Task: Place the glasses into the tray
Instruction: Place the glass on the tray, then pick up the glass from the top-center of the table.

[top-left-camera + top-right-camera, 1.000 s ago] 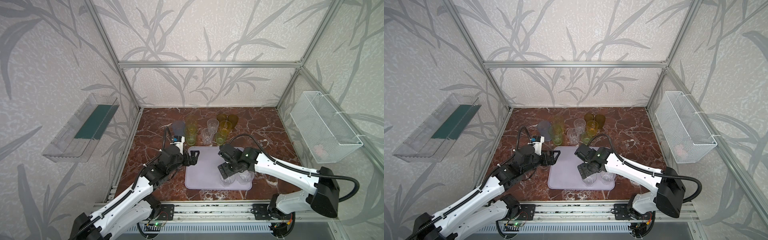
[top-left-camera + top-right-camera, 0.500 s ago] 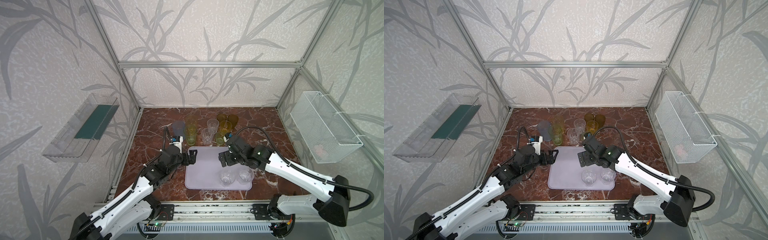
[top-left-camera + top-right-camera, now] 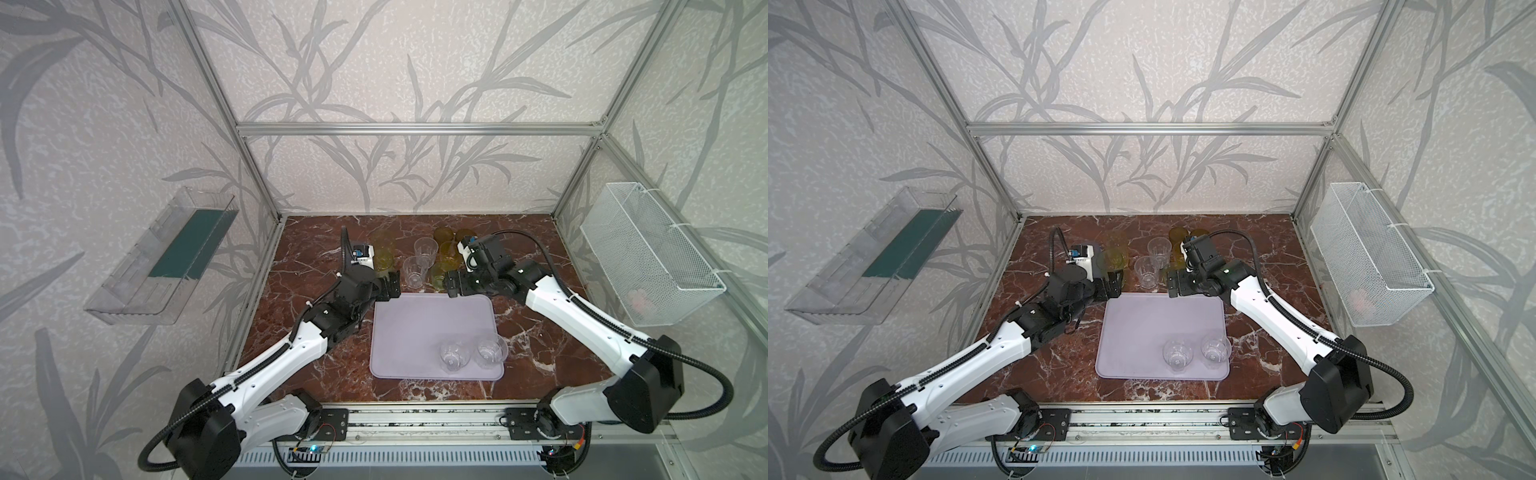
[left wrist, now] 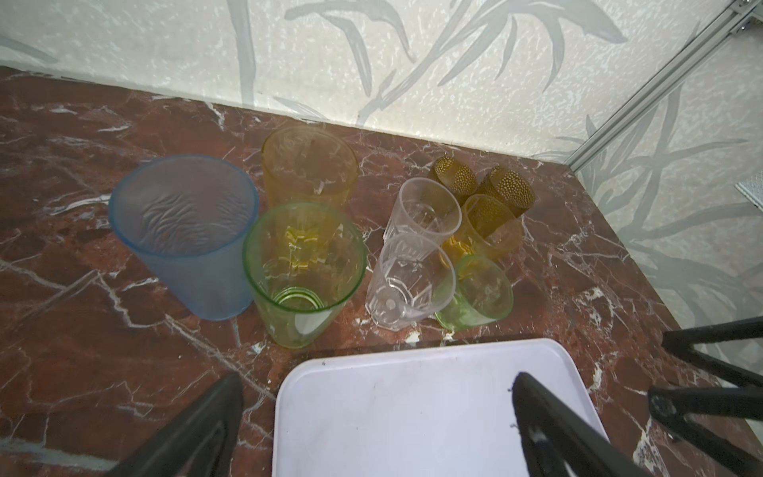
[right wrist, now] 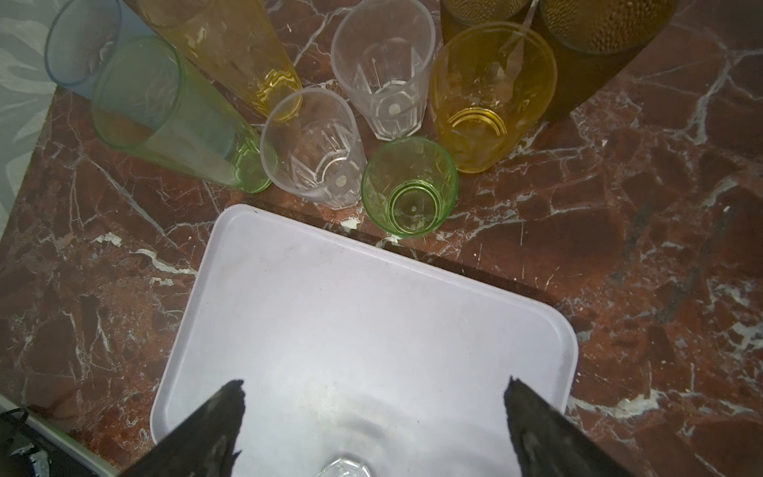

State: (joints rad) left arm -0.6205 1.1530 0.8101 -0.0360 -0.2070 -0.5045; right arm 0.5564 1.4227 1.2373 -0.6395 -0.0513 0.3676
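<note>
Right wrist: right gripper [image 5: 374, 382] gapes empty over the flat pale lilac rectangular tray [image 5: 330, 289]. The short green translucent tumbler [image 5: 409, 186] just beside its rim looks like the next pick — straddle it squarely, sparing the clear faceted tumbler [image 5: 313, 148] alongside.
Left wrist: left gripper [image 4: 377, 376] spread wide, holding nothing; tall green tumbler [image 4: 303, 272] and frosted blue-grey tumbler [image 4: 183, 235] stand upright.
Top views: tray lower centre, two clear tumblers [image 3: 455, 355] in its lower-right corner — the rest crowd above its upper edge.

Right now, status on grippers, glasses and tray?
Left gripper and right gripper open, empty. Two clear faceted tumblers upright on pale lilac rectangular tray; nine tumblers on marble beyond it. Nothing blocking.
</note>
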